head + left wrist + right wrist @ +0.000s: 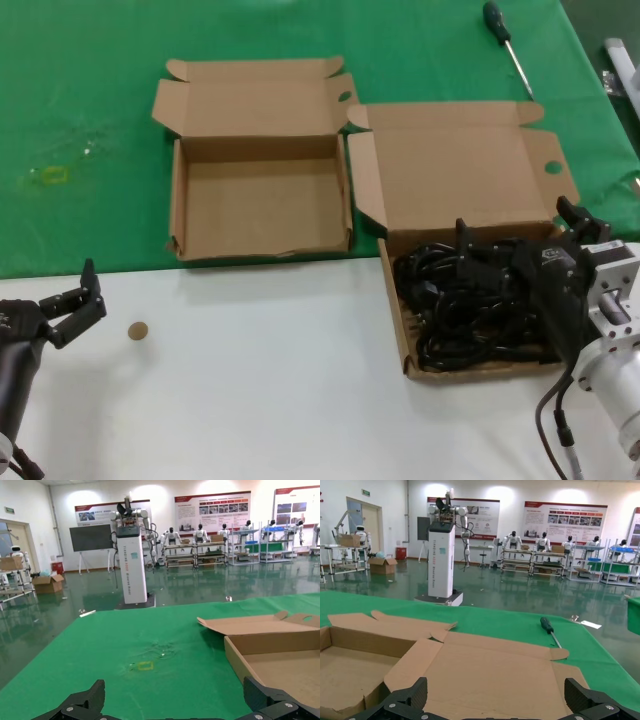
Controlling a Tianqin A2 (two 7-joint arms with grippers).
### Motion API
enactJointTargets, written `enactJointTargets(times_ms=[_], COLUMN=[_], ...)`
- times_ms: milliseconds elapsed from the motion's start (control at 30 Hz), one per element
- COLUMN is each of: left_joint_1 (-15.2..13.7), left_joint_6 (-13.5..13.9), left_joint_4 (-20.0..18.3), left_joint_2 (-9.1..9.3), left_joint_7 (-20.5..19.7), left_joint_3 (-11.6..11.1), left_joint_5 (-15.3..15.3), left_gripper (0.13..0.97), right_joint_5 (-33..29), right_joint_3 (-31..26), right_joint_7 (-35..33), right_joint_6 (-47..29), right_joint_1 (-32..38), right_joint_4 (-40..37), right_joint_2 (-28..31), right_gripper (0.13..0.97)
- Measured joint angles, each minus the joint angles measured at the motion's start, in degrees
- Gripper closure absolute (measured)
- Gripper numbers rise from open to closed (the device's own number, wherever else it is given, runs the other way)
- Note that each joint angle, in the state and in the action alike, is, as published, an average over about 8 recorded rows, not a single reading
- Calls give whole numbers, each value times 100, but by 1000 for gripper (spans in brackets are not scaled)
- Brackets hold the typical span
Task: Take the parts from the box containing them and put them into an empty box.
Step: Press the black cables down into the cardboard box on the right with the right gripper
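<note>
The parts, a tangle of thin black power cords (465,315), lie in the wide, low-walled cardboard box (400,320) at the right; its lid (450,165) lies open and shows in the right wrist view (490,675). The smaller, taller-walled box (258,195) stands open and empty to its left, and shows in the left wrist view (272,655) and the right wrist view (350,660). My right gripper (518,232) is open and empty just above the cords; the right wrist view (496,692) looks across the lid. My left gripper (82,303) is open and empty over the white table at the near left (175,692).
A black-handled screwdriver (505,45) lies on the green cloth behind the boxes, also in the right wrist view (547,627). A small brown disc (137,330) lies on the white table. A yellow mark (50,175) is on the cloth at the left.
</note>
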Motion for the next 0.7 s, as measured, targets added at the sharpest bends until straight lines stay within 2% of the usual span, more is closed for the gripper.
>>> enactJointTargets(times_ms=[700], left_joint_1=[0], left_joint_6=[0], left_joint_4=[0], left_joint_2=[0], left_joint_7=[0], left_joint_3=[0], left_joint_5=[0], left_gripper=[132], right_joint_5=[0], right_joint_3=[0], right_joint_7=[0], right_joint_6=[0], right_joint_1=[0], right_joint_4=[0], right_joint_2=[0], right_gripper=[129])
